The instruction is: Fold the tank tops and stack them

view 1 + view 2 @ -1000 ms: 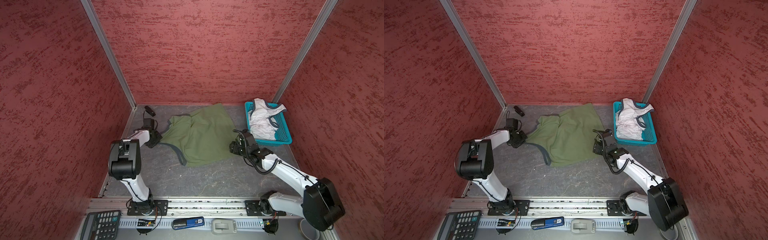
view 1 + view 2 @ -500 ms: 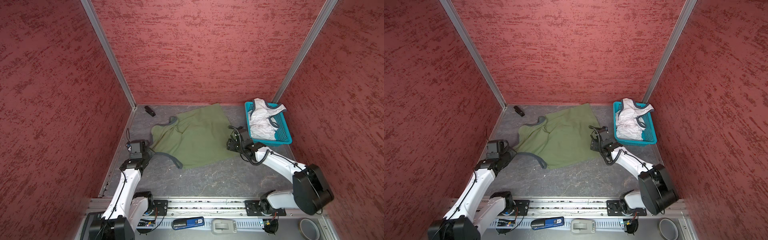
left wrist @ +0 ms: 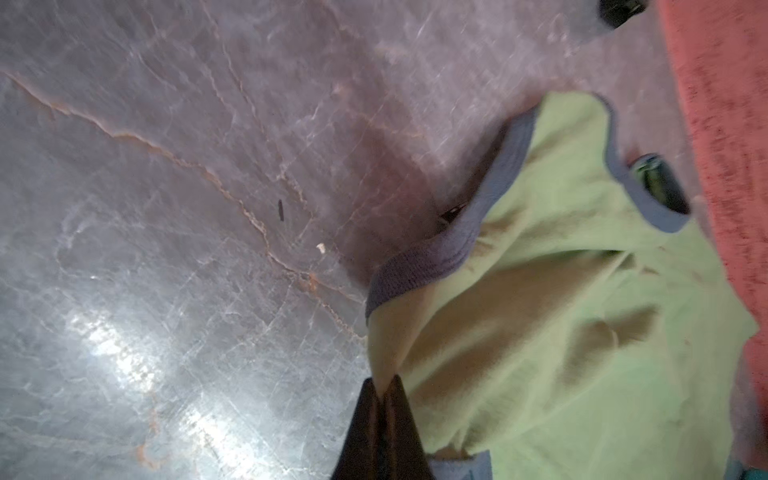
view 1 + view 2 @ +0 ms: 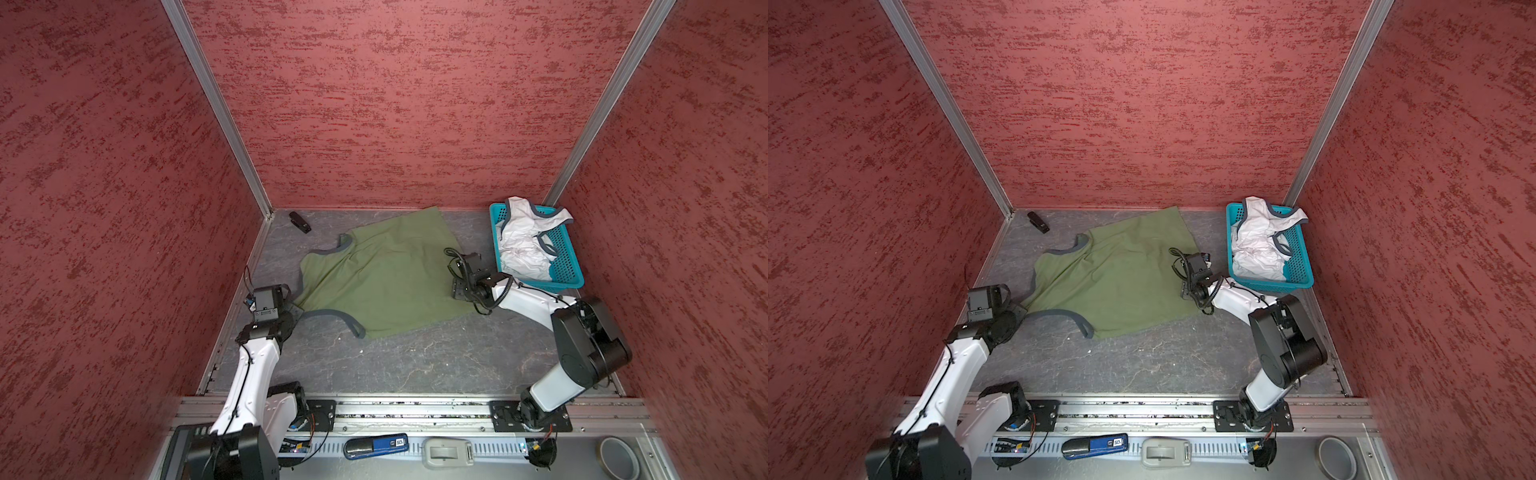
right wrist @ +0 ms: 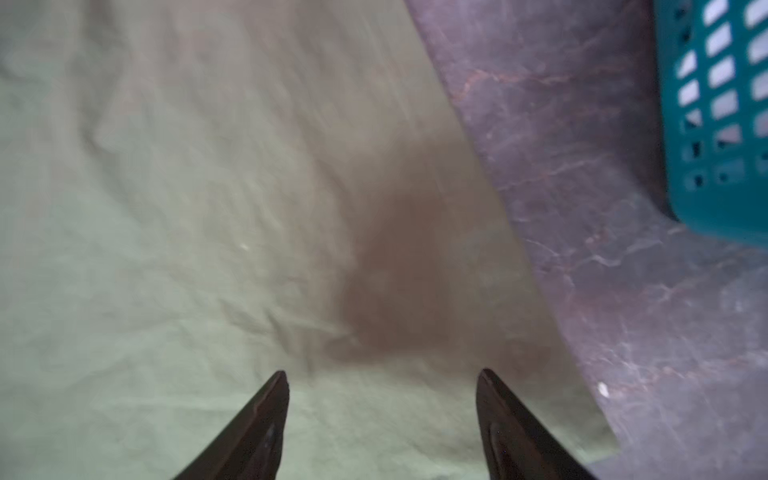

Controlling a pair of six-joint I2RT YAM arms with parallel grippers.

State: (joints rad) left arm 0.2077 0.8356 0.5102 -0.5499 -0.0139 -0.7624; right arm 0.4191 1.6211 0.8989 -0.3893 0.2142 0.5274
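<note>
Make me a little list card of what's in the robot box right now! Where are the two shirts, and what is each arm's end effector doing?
green tank top: spread out on the grey table, a bit wrinkled, not folded
white tank top: crumpled in the turquoise basket
left end effector: shut, pinching the green tank top near its grey trim
right end effector: open, over the green tank top near the edge by the basket
stack: not started
</note>
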